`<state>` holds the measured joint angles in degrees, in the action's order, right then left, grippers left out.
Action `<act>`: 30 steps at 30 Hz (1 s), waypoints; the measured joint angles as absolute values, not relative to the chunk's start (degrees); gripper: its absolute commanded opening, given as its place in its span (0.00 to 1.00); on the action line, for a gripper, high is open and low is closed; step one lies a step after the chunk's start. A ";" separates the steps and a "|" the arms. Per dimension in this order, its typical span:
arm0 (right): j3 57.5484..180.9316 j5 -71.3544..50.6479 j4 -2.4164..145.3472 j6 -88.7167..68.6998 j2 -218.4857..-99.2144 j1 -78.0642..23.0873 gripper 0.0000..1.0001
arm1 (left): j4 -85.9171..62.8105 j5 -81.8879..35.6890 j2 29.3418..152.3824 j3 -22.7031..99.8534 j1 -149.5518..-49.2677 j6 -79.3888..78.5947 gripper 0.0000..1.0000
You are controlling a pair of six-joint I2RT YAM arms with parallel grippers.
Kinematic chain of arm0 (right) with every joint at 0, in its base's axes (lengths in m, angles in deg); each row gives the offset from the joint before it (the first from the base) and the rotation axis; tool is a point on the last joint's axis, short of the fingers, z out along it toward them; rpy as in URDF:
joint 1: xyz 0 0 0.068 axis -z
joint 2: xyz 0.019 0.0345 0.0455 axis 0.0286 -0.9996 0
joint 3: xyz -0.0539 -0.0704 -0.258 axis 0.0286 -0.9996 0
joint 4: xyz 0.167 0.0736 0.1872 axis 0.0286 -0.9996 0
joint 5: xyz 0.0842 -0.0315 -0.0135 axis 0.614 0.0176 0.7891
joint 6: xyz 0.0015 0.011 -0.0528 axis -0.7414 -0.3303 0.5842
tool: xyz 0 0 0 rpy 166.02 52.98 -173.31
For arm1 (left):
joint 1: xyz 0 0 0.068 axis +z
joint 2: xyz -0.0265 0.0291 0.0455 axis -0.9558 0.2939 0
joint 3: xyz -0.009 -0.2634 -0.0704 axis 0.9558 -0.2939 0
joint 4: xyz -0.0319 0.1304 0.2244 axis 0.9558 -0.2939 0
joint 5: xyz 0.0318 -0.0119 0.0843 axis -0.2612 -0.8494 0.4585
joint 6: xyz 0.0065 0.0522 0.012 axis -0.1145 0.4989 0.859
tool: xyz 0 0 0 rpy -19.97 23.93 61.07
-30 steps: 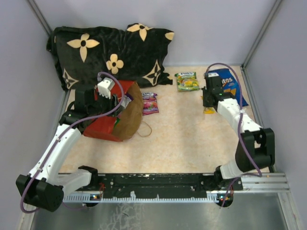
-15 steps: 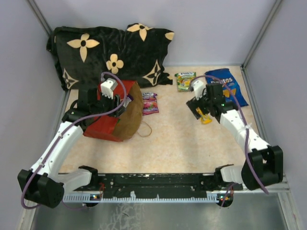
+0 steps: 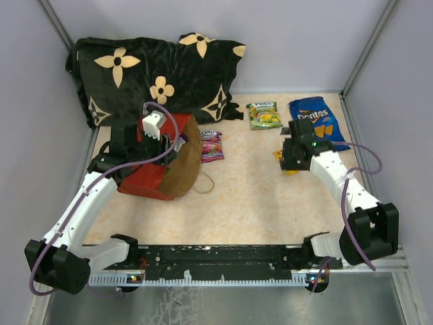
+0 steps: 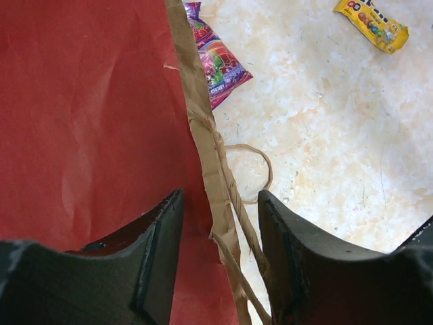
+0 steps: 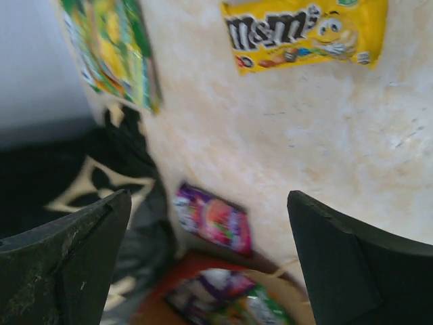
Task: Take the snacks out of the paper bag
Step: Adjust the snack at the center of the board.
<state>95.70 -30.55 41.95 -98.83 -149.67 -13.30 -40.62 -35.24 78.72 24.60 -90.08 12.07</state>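
The red paper bag (image 3: 150, 177) lies on its side at the left, its brown mouth (image 3: 184, 162) facing right. Blurred purple and green snacks (image 5: 233, 305) show inside it. My left gripper (image 3: 162, 139) is open over the bag's top edge. Its jaws (image 4: 221, 200) straddle the brown rim (image 4: 203, 128) and a cord, with gaps on both sides. My right gripper (image 3: 287, 157) stands wide open and empty (image 5: 208, 203) just above the yellow M&M's packet (image 5: 304, 32). On the table lie a blue Doritos bag (image 3: 314, 122), a green pouch (image 3: 264, 115) and a purple pouch (image 3: 211, 145).
A black flower-patterned pillow (image 3: 155, 74) lies against the back wall behind the bag. A tan cord loop (image 3: 204, 183) trails on the table by the bag's mouth. Grey walls close in the left, back and right sides.
My right gripper has opened and let go of the yellow M&M's packet, which now lies on the table below it. Its wrist has swung round toward the bag. The left arm has not moved.
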 measured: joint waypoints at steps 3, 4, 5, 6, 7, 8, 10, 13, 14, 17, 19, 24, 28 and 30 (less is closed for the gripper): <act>110.72 -33.90 27.13 -109.93 -155.35 -10.81 0.99 | -40.62 -35.53 78.72 24.60 -90.38 12.05 0.54; 116.71 -34.66 22.98 -112.31 -157.78 -9.63 0.99 | -40.62 -35.64 78.74 24.60 -90.47 12.05 0.54; 121.86 -34.97 19.94 -114.06 -160.03 -8.51 0.99 | -40.62 -35.85 78.74 24.60 -90.56 12.02 0.54; 126.45 -35.01 17.36 -115.57 -162.28 -7.36 0.99 | -40.62 -36.09 78.74 24.60 -90.63 12.00 0.54; 129.23 -34.81 15.66 -116.58 -163.92 -6.46 0.99 | -40.60 -36.25 78.74 24.60 -90.69 11.94 0.54; 130.80 -34.31 14.11 -117.56 -165.23 -5.69 0.99 | -40.57 -36.44 78.74 24.60 -90.87 11.83 0.54; 130.06 -32.76 11.57 -118.94 -166.72 -4.67 0.97 | -40.57 -36.77 78.87 24.60 -91.48 11.48 0.54; 127.31 -29.46 7.35 -120.14 -169.43 -4.51 0.92 | -40.51 -37.10 79.70 24.60 -93.27 11.19 0.54; 126.83 -28.63 6.33 -120.31 -170.45 -4.51 0.92 | -40.42 -37.21 80.16 24.60 -93.86 11.13 0.54; 126.37 -26.59 3.94 -120.86 -173.89 -4.58 0.88 | -40.09 -37.51 82.92 24.62 -96.50 10.95 0.53; 125.43 -25.70 4.29 -120.95 -175.48 -4.58 0.85 | -40.11 -37.19 85.12 24.60 -98.62 11.00 0.53; 121.03 -25.22 6.48 -121.36 -177.54 -4.58 0.73 | -40.09 -34.54 86.59 24.10 -102.56 11.02 0.54; 119.64 -25.98 7.44 -121.49 -178.89 -4.58 0.73 | -39.74 -32.82 86.65 23.66 -104.07 11.06 0.54; 119.64 -26.70 7.88 -121.49 -179.59 -4.58 0.72 | -39.57 -32.27 86.87 23.68 -104.33 11.06 0.54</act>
